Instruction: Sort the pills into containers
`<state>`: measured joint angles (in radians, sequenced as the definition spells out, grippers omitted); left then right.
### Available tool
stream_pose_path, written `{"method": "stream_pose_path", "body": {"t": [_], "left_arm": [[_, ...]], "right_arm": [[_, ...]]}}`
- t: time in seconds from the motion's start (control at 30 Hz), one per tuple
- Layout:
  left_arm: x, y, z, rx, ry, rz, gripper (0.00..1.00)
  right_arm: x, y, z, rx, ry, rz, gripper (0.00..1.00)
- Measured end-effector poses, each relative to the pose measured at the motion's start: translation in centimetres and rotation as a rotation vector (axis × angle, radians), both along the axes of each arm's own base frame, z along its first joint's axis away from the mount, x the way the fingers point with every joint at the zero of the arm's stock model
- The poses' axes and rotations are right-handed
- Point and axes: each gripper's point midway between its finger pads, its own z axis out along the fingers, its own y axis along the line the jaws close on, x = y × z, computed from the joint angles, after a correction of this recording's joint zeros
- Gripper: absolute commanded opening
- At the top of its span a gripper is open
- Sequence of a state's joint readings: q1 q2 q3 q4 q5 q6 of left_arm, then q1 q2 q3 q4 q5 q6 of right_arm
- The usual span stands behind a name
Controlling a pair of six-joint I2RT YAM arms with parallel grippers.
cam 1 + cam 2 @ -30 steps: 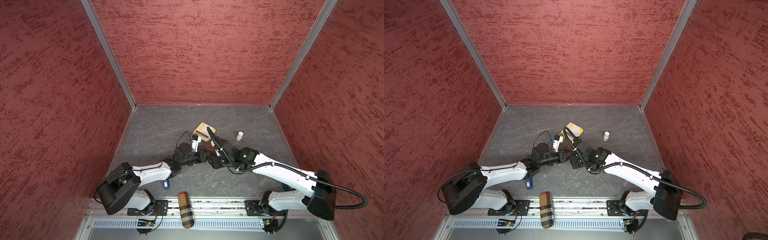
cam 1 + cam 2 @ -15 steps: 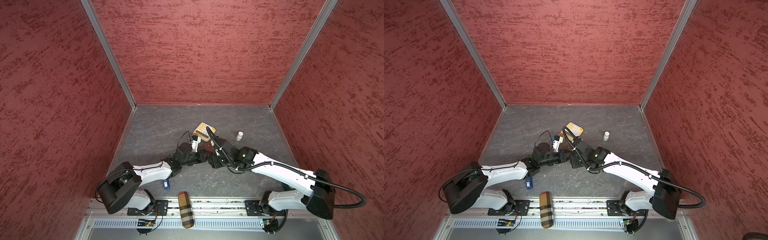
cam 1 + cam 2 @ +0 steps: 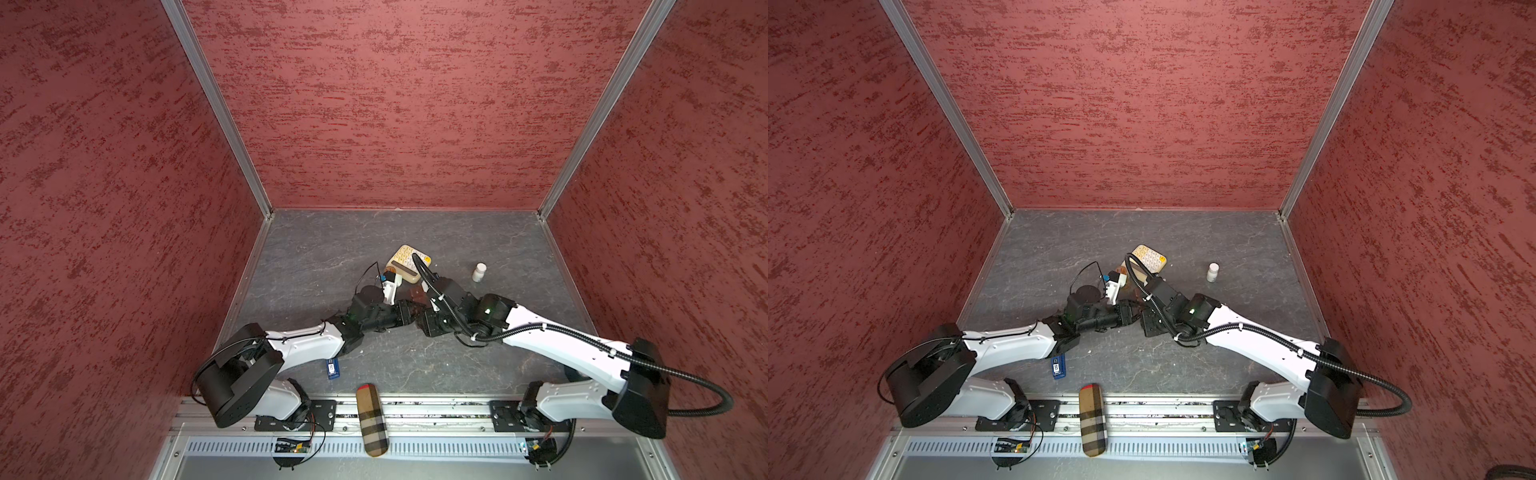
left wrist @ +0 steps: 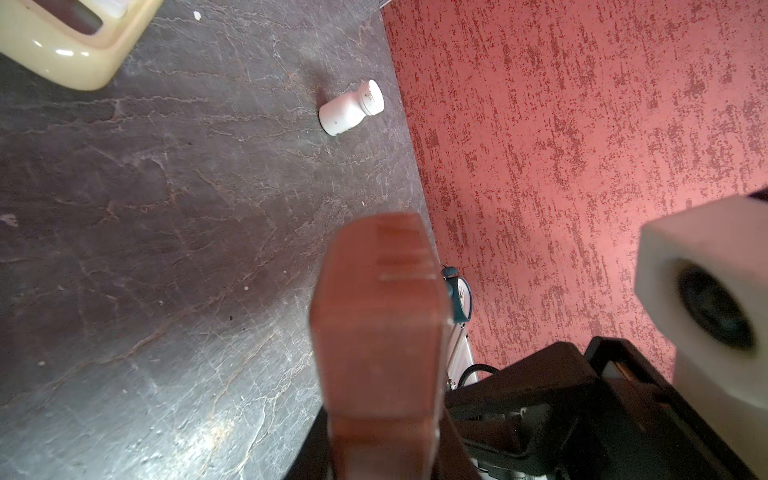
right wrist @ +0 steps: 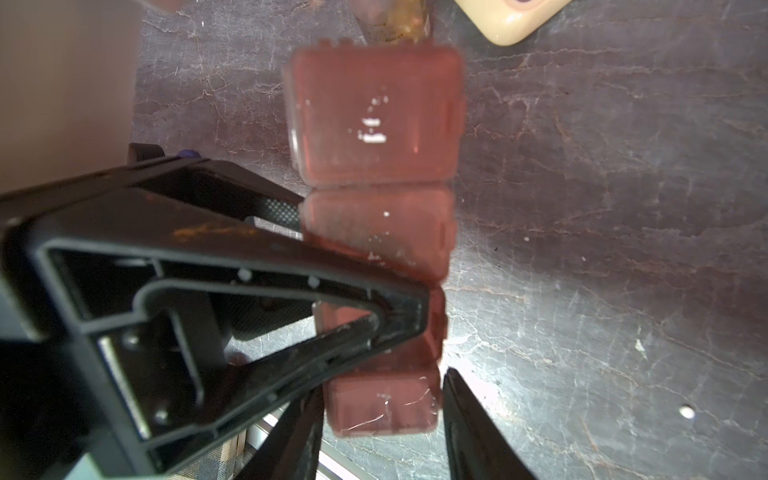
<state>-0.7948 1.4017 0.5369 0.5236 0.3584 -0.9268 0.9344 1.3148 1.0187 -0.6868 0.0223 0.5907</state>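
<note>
Nothing has shifted: the left gripper still clamps the pill organizer. The right gripper has parted jaws that straddle its 6 o'clock end, so sorting waits.

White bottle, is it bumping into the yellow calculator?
Apart. The left wrist view shows bare table between the white bottle and the calculator.

Grey tabletop: wht bottle, calculator (cream), pill

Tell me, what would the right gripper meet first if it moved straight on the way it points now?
The brown pill box: its near end lies between the fingers of the right gripper. Further along, the left gripper clamped on it would likely come next; depth is unclear.
</note>
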Motion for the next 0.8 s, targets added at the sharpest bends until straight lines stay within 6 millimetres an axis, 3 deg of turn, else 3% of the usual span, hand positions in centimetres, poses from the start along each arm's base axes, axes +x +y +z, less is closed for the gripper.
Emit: {"method": "stream_pose_path", "body": {"t": [0.23,0.8], "left_arm": [[0.08,0.07,-0.02,0.000,0.001,0.002,0.00],[0.84,0.19,-0.09,-0.005,0.010,0.022,0.00]], "right_arm": [[0.02,0.03,-0.04,-0.001,0.001,0.000,0.34],[0.53,0.06,0.27,-0.173,-0.040,-0.047,0.36]]}}
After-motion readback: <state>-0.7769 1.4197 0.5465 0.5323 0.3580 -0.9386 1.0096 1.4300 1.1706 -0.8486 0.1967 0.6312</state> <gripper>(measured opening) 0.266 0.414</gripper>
